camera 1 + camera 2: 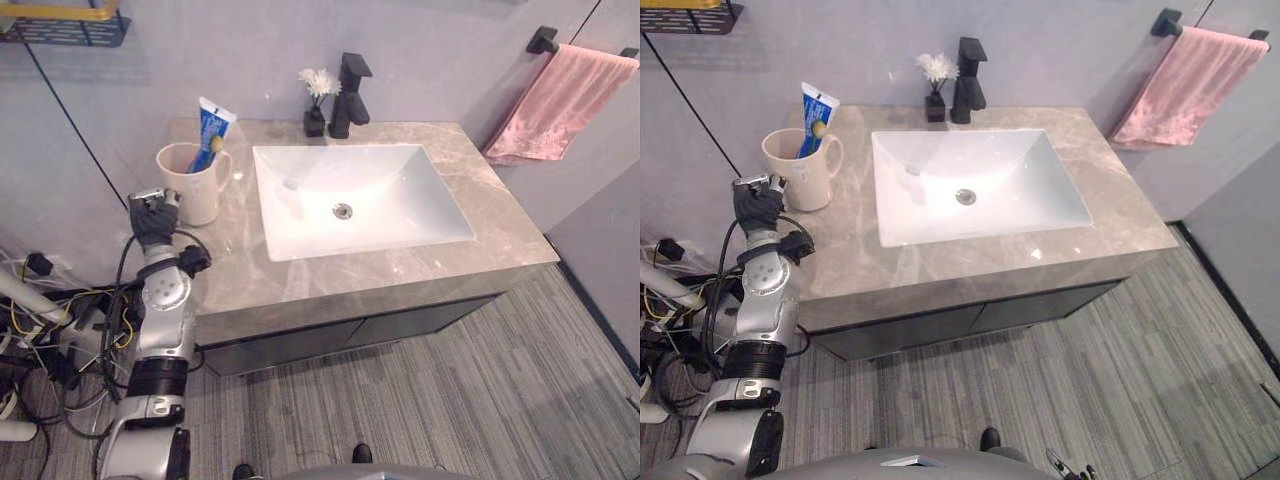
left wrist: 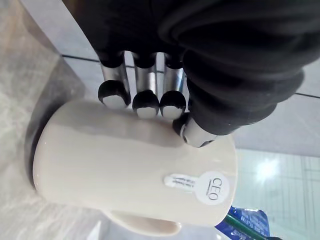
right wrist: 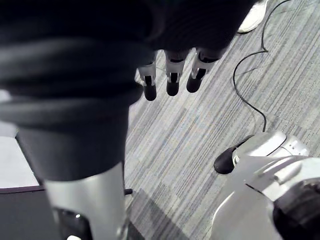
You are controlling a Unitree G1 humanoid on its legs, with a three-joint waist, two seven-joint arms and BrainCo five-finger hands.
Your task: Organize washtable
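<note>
A cream mug (image 1: pixel 195 185) stands upright on the marble counter (image 1: pixel 480 190), left of the sink. A blue toothpaste tube (image 1: pixel 213 125) and a toothbrush stick out of it. My left hand (image 1: pixel 150 218) is at the counter's left edge, just in front of the mug. In the left wrist view its fingers (image 2: pixel 145 85) are curled in, with their dark tips against the mug's side (image 2: pixel 125 160); nothing is gripped. My right hand (image 3: pixel 172 75) hangs over the striped floor with relaxed fingers and holds nothing.
A white basin (image 1: pixel 380 190) takes up the counter's middle. Behind it stand a black faucet (image 1: pixel 350 95) and a small black vase of white flowers (image 1: pixel 317 100). A pink towel (image 1: pixel 560 105) hangs on a rail at right. A wall shelf (image 1: pixel 60 25) is at upper left.
</note>
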